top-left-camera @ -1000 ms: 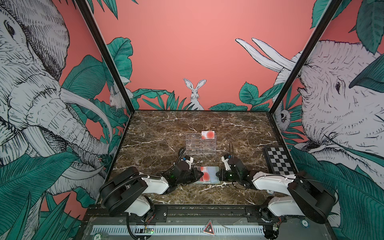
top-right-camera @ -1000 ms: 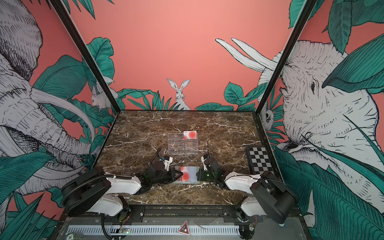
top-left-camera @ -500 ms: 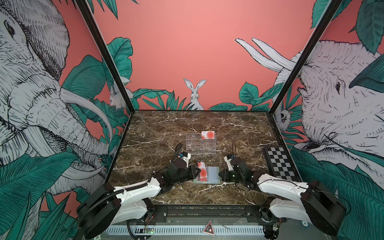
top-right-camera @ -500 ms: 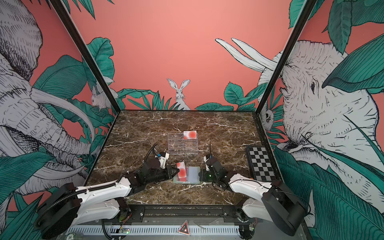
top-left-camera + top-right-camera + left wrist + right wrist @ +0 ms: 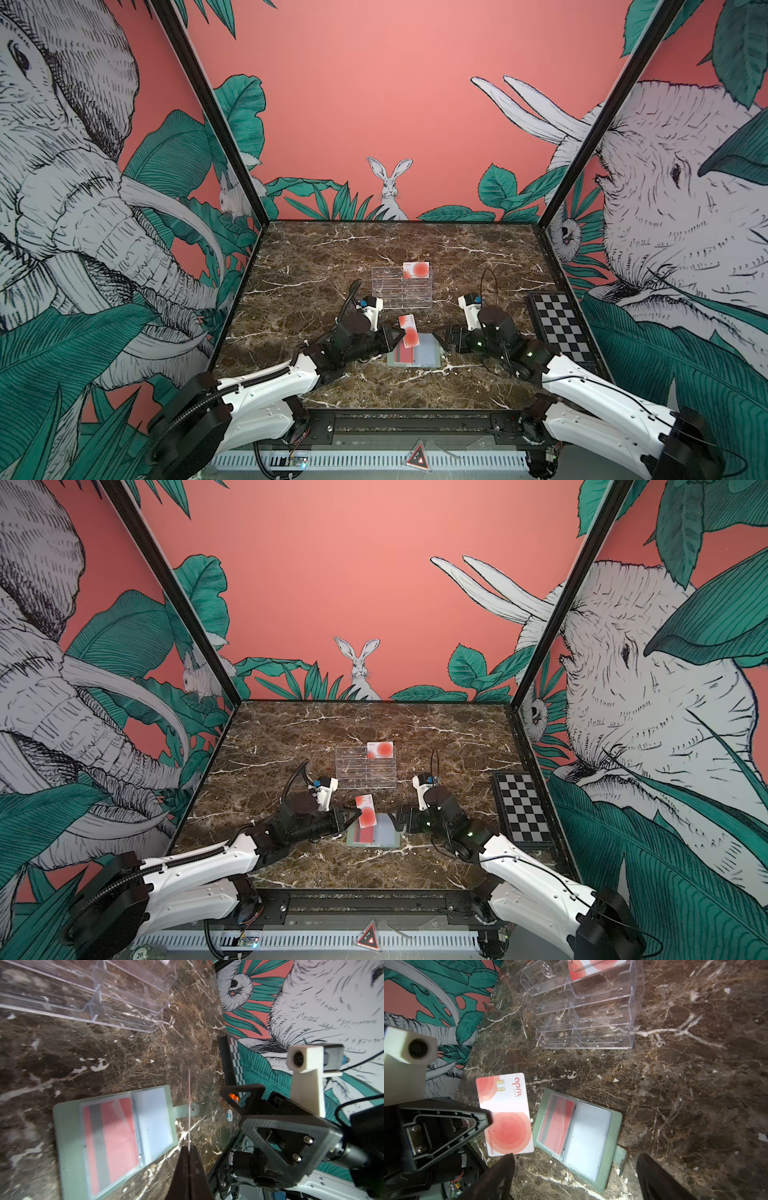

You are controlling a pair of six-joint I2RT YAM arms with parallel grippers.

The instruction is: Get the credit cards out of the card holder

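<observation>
Brown marble tabletop [image 5: 332,257], walled by a coral mural of elephants and a rabbit, hosts a card extraction at its near centre. The left gripper [image 5: 397,337] is clamped tight on one edge of a white credit card [image 5: 506,1113], holding it clear above the left side of the card holder [image 5: 62,1126], long axis running near to far. The sage-green holder lies open and flat, its snap tab pointing right.

A second card [image 5: 116,1132], red with a dark stripe, still sits in the holder's left sleeve, long axis also near to far; the right sleeve looks empty. The right gripper [image 5: 449,338] waits just right of the holder, beside the tab, jaws spread wide and empty. The left arm appears nearer the remaining card but is occupied; the free right arm would have to reach across the holder.

Beyond stands a clear acrylic stand [image 5: 401,291], another card [image 5: 417,270] in its top tier; a checkered board [image 5: 559,328] lies far right.

The held card shows a gold chip, a logo seemingly reading "april", and a number starting "NO".
</observation>
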